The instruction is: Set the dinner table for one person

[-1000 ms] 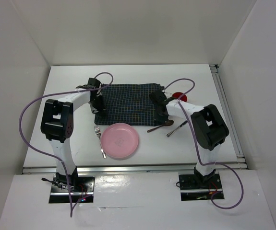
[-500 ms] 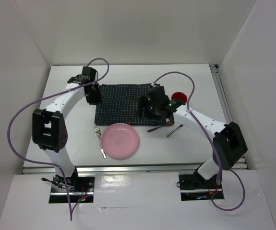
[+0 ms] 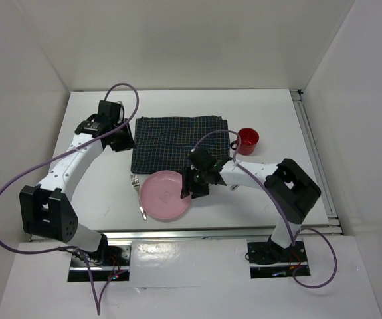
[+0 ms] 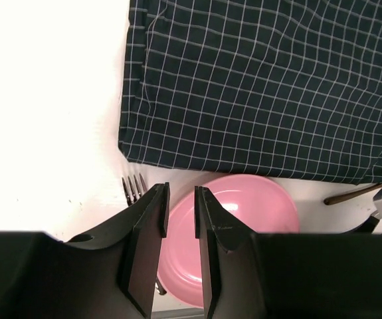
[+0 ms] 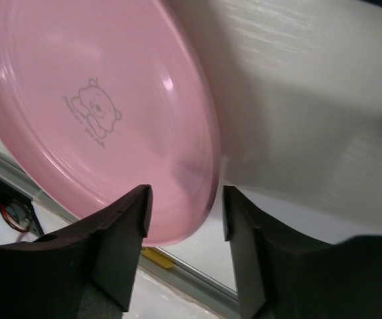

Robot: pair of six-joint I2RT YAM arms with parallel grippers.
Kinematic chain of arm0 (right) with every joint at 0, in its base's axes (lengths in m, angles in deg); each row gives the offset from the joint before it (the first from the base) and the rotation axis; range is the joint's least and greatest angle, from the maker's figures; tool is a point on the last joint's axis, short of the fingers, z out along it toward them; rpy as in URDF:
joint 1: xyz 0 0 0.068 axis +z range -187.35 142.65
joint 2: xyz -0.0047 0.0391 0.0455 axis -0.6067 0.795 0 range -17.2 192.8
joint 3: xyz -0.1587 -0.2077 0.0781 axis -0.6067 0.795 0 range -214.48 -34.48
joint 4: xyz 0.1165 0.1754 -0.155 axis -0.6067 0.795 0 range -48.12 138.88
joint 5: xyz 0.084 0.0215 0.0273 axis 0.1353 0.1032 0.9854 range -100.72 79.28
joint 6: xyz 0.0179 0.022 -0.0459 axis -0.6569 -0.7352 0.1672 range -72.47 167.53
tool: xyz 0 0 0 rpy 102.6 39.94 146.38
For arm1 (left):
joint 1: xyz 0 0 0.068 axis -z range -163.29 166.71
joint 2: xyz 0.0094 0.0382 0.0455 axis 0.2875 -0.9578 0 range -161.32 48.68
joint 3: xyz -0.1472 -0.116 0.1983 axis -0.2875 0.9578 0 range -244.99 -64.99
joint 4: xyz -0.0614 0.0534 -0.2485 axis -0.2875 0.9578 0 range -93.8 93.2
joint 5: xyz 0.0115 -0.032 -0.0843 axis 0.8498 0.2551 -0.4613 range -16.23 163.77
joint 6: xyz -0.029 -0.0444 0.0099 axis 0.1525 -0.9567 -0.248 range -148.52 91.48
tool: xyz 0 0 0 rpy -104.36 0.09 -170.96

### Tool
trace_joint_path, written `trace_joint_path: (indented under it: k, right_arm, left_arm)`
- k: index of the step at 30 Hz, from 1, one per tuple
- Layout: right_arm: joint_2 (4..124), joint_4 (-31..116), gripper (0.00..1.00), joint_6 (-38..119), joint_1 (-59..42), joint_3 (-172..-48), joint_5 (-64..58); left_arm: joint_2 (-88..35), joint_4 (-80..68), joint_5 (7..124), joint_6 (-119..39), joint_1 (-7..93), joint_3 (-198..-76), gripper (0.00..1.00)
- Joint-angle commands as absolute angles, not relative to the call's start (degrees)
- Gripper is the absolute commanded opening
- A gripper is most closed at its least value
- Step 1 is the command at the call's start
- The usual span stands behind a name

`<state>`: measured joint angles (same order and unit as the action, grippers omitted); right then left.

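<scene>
White matte table (image 3: 277,113), metal rail along its edges, spanning the whole work area beneath both arms and carrying every item listed below. Navy checked cloth mat (image 3: 177,141), white grid lines, laid flat at the far middle of the table, slightly rumpled along its left hem in the left wrist view. Pink plate (image 3: 166,195), round and shallow, with a faint bear motif printed at its centre, set just near of the mat's near edge, toward the near middle of the table. Metal fork (image 3: 138,196), lying close beside the plate's left rim, tines pointing toward the mat, handle toward the near edge. Red cup (image 3: 248,139), upright, just right of the mat's right side, well apart from the plate. Brown handle (image 4: 350,194), slim, seen only in part to the right of the plate beside the mat's near edge, remainder hidden by the right arm. Left pincer (image 3: 122,137), raised by the mat's left edge, jaws no more than a narrow slit apart, nothing between them. Right pincer (image 3: 192,187), low at the plate's right rim, jaws spread wide, one finger over the plate's inner side, the other outside it over bare table, the rim lying between the two; contact between fingers and rim: cannot tell. Purple cables, one looping above each arm.
</scene>
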<state>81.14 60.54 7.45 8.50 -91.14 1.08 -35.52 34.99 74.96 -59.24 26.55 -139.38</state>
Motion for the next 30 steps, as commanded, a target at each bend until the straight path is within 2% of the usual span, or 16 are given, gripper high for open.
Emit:
trace_joint_path:
  k: [1,3,6,12,15,19,23,30]
  right_arm:
    - [82.11,54.89,0.56,6.57,9.32,-91.08,1.33]
    - [82.64,55.41,0.38,6.57,9.32,-91.08,0.80]
    - [82.64,62.66,0.00,6.57,9.32,-94.58,-1.48]
    - [74.83,70.79,0.00,8.24,9.85,-99.95,-9.21]
    - [73.50,70.80,0.00,9.47,5.73,-102.85,-9.74]
    - [79.10,69.75,0.00,10.61,-1.29,-108.56,-9.75]
    - [87.72,71.06,0.00,11.14,-6.48,-119.86,-9.83]
    - [102.23,74.92,0.00,12.55,-11.06,-135.01,-9.30]
  left_arm:
    - [-33.67,33.38,73.86,-60.87,26.64,-138.73,0.39]
    - [-33.67,33.38,74.56,-60.87,26.64,-138.20,0.38]
    - [-33.67,34.95,75.69,-60.16,26.64,-138.73,0.37]
    - [-31.75,35.49,77.89,-59.64,26.64,-138.73,0.38]
    - [-30.51,35.49,78.51,-60.77,26.64,-136.36,0.38]
    - [-28.75,34.97,79.13,-62.27,26.64,-132.15,0.38]
    - [-27.96,35.05,79.13,-61.75,25.14,-131.52,0.38]
    - [-27.34,35.05,76.24,-61.65,24.09,-127.93,0.39]
